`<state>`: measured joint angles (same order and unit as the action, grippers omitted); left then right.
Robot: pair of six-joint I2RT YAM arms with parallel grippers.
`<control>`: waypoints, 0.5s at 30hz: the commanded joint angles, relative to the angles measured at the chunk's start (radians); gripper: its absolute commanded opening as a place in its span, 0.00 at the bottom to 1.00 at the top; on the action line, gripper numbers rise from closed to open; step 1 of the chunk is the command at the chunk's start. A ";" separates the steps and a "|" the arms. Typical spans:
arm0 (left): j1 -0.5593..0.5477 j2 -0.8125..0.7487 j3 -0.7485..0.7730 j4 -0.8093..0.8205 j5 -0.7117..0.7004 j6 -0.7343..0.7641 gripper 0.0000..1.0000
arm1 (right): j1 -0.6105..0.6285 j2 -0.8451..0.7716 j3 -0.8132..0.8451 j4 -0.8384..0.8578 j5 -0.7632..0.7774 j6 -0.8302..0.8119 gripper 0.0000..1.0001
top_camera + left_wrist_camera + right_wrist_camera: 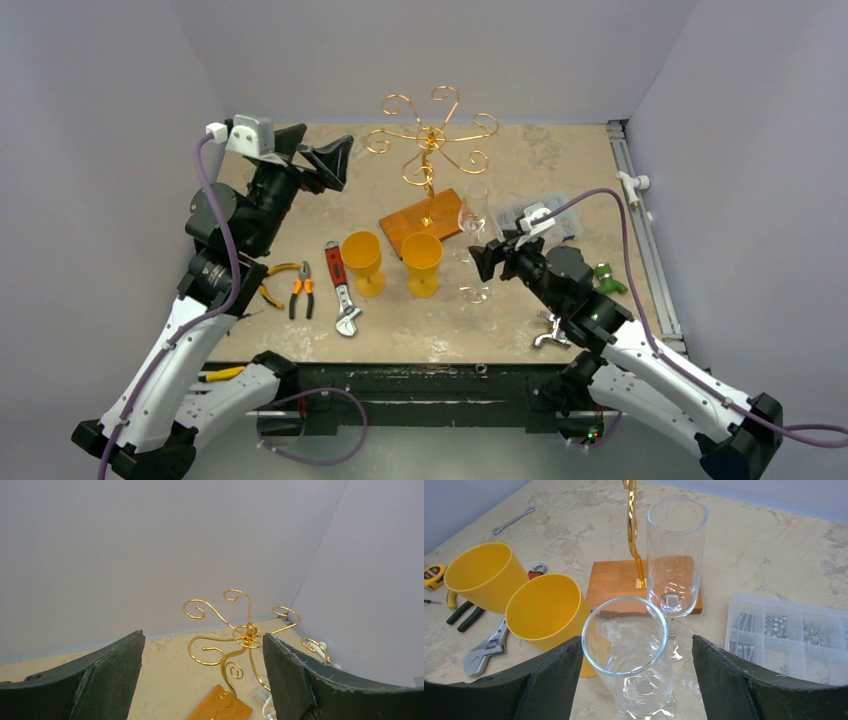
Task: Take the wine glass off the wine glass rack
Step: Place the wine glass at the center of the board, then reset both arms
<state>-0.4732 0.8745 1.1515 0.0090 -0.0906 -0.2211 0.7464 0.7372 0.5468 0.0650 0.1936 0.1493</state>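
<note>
DESK: Where is the glass in this one?

OPERATOR: From my remote seat I see the clear stemmed wine glass off its hanger. It stands upright on the speckled beige bench, between the black fingers of my right tool. Those fingers are spread wide, with a gap on each side of the bowl, and I see no contact.

DESK: And the rack?

OPERATOR: The tall golden wire wine glass rack, with curled arms and an orange-brown wooden base, stands behind the glass toward the back of the bench. A second, taller clear flute glass stands upright just beside that base, near the golden stem and farther from my tool than the first.

DESK: The left arm?

OPERATOR: My left tool is held up in the air left of the rack, its fingers apart and gripping nothing. Its camera looks between them at the spiral top against the grey wall.

DESK: Anything else on the bench?

OPERATOR: Two yellow plastic cups stand side by side left of the wine glass. Left of those lie a red-handled adjustable wrench and orange-handled pliers. A clear plastic compartment box of screws sits right of the wooden base, and a small green tap lies beside my right arm
</note>
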 commanded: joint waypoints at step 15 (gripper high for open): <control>0.006 -0.014 -0.002 0.045 0.004 0.037 0.86 | 0.005 -0.004 0.449 -0.408 0.149 -0.035 0.83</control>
<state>-0.4725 0.8673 1.1488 0.0113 -0.0906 -0.2123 0.7460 0.6945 0.8795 -0.2501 0.3389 0.1070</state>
